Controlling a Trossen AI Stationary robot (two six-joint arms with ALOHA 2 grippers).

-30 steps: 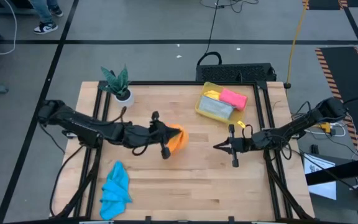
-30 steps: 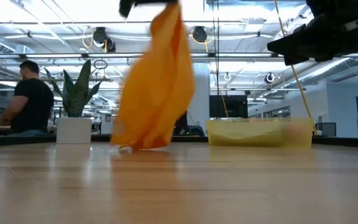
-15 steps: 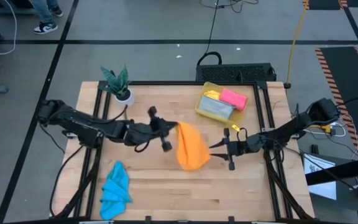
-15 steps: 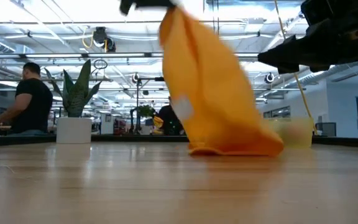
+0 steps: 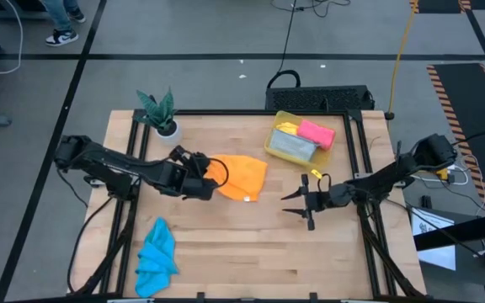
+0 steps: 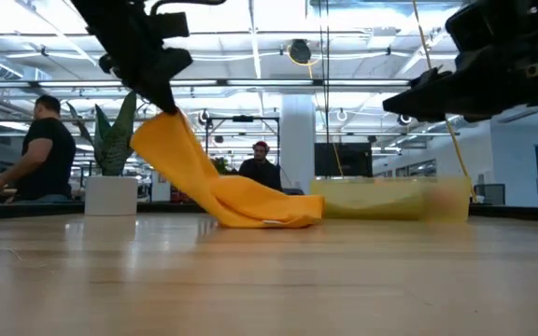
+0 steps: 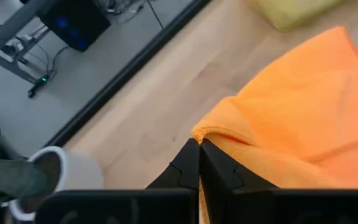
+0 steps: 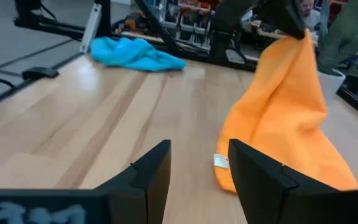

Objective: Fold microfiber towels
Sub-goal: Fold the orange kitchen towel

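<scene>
The orange towel (image 5: 241, 178), hanging from the left tool (image 5: 204, 179) a moment ago, now drapes across the middle of the surface (image 5: 251, 244), one corner still pinched and lifted. The right tool (image 5: 296, 203) has spread its fingers just right of it, empty, likely ready to help flatten it.

Five towels (image 5: 241, 177), one yellow bin (image 5: 276, 139), one potted plant (image 5: 161, 114), two arms (image 5: 116, 168).

High view: overhead, straight down, far, whole table (image 5: 251, 252). Low view: table-top height, level toward room. Left wrist view: very near, down onto orange towel (image 7: 303, 112). Right wrist view: low, across table. All four share orange towel.
</scene>
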